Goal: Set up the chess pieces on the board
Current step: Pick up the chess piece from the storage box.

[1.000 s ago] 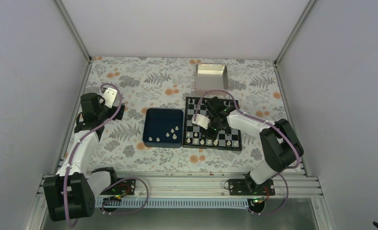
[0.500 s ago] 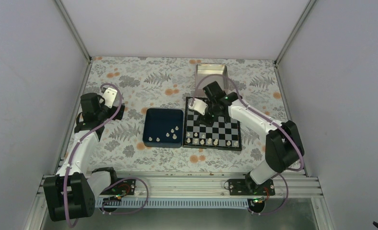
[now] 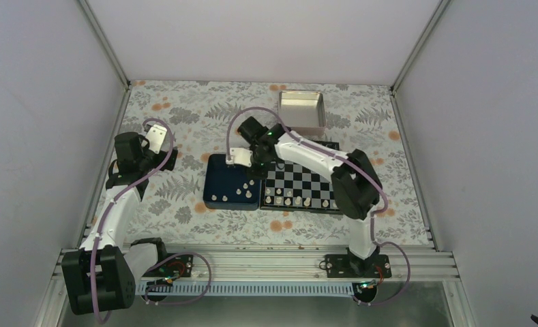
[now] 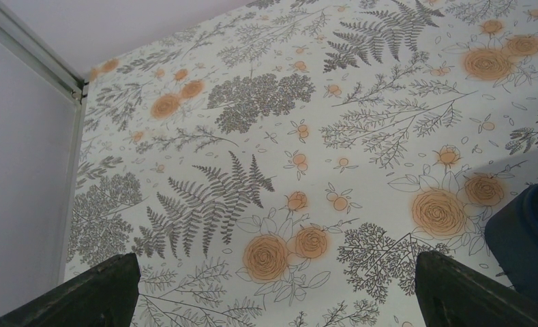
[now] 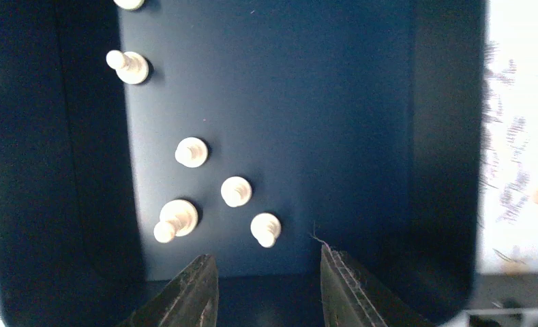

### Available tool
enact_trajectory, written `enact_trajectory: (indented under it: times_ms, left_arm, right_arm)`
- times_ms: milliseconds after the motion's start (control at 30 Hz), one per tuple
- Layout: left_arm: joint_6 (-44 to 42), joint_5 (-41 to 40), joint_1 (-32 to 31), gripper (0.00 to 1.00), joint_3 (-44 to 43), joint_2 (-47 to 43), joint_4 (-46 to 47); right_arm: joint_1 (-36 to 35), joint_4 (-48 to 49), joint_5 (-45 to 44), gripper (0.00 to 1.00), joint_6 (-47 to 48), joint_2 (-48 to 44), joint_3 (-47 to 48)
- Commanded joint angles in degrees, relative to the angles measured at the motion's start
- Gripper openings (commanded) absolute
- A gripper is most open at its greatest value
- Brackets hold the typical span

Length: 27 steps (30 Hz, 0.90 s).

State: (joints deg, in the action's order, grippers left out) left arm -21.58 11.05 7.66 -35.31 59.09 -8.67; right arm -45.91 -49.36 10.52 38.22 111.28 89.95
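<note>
Your right gripper (image 5: 266, 272) swings over from the board (image 3: 311, 178) and now hangs above the blue tray (image 3: 215, 170), jaws partly open, holding nothing. The chess pieces (image 5: 236, 191) sit bunched inside the tray (board's just beside it). Centre on one piece with room around it, drop straight down, and close gently so neighbours don't topple.

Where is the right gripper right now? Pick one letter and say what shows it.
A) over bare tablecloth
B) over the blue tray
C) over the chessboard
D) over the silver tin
B: the right gripper is above the blue tray, and its wrist view looks straight down at loose white pieces on the tray floor.
</note>
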Motion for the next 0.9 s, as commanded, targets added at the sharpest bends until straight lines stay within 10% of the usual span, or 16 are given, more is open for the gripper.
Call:
enact_trajectory:
  times_ms: [0,867]
  left_arm:
    - [0.09,1.56,0.34,1.00,0.27,-0.57,0.58]
    - [-0.13,2.93,0.40,1.00,0.51,-1.39,0.32]
  right_arm:
    - [-1.54,-3.75,-2.79,0.40,1.56,4.23,3.96]
    - [-4.63,-7.02,-2.03,0.34,2.20,14.85,10.70]
